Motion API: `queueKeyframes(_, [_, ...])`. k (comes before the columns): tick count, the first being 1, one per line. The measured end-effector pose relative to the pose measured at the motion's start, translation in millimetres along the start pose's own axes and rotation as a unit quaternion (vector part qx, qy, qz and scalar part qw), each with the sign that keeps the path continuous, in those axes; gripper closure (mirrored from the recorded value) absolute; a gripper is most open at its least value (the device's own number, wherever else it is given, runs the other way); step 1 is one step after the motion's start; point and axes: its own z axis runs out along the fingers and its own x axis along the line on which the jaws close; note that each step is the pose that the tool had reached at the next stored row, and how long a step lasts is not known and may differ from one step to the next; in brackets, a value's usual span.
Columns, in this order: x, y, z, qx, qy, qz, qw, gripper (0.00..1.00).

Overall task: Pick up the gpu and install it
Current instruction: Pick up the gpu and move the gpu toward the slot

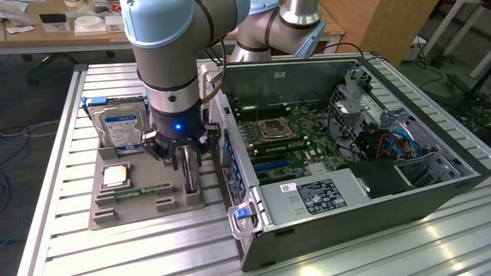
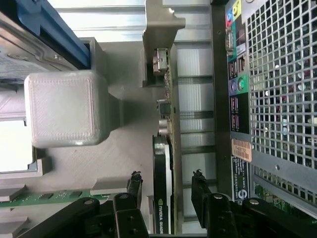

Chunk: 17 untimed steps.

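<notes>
The gpu (image 2: 162, 198) stands on edge in the grey tray (image 1: 138, 208) beside the open computer case (image 1: 330, 233) — upright so the end effector (image 2: 166, 177), fingers apart, straddles it untouched.

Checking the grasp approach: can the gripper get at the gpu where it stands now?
Likely yes. The open gripper straddles the gpu, one finger each side, nothing between. The card stands on edge in the grey holder; the computer case is near but apart.
</notes>
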Motion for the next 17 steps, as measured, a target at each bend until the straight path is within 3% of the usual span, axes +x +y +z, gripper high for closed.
queueKeyframes(7, [0.9,7.5,2.1,-0.0001,0.0000,0.000,1.0000,0.47])
queueKeyframes(17, [2.2,8.0,2.4,-0.0001,0.0000,0.000,1.0000,0.47])
